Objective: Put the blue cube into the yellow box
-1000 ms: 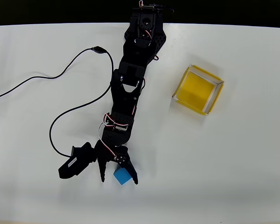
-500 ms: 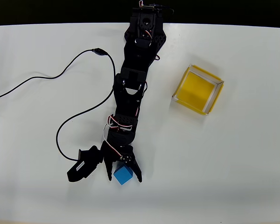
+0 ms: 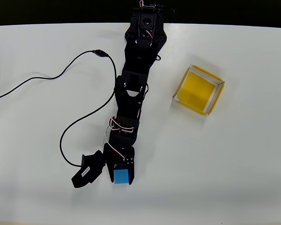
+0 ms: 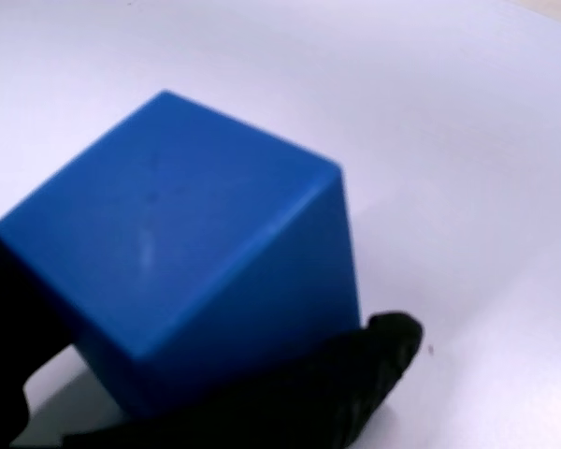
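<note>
A white counter (image 3: 234,164) seen from above carries a yellow box (image 3: 199,89), a shallow square tray with a yellow floor and thin pale walls. It sits on the right side of the overhead view, turned slightly askew. Nothing lies inside it; its yellow floor is bare.

A black robot arm (image 3: 131,89) reaches from the top edge of the counter down toward the lower middle of the view. Its claw (image 3: 122,174) is clamped on the blue cube (image 3: 122,176), with a black finger pressed against each side of the cube. The cube is in the lower middle of the overhead view, well apart from the yellow box, which lies up and to the right of it.

In the wrist view the blue cube (image 4: 196,253) is very close, showing its top face and one side face. A black fingertip (image 4: 374,351) presses against its lower right edge, and another black part of the claw touches its lower left corner. The white counter (image 4: 430,112) spreads behind it.

A thin black cable (image 3: 61,75) curls across the left part of the counter to the arm.

Compared with a second ago, the fingers were spread wider, with the cube loose between them; now they are closed tight against it, and the claw has turned to point straight down the view.
</note>
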You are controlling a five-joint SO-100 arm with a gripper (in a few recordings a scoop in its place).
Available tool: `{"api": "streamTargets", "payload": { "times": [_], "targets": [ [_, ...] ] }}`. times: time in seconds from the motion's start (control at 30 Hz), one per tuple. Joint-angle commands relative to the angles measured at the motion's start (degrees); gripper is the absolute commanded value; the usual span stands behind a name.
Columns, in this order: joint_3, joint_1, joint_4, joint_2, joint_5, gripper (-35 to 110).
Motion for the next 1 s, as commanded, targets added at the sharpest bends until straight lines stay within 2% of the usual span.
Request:
{"api": "streamTargets", "payload": {
  "times": [0.0, 0.23, 0.6, 0.8, 0.97],
  "targets": [
    [-4.4, 1.2, 0.5, 4.7, -1.8, 19],
    [0.7, 0.2, 4.3, 15.4, -0.9, 17],
    [21.5, -10.0, 7.6, 48.4, 4.0, 18],
    [24.8, -16.2, 21.7, 62.4, 7.8, 17],
    [24.6, -22.1, 38.8, 72.3, 12.0, 17]
  ]
}}
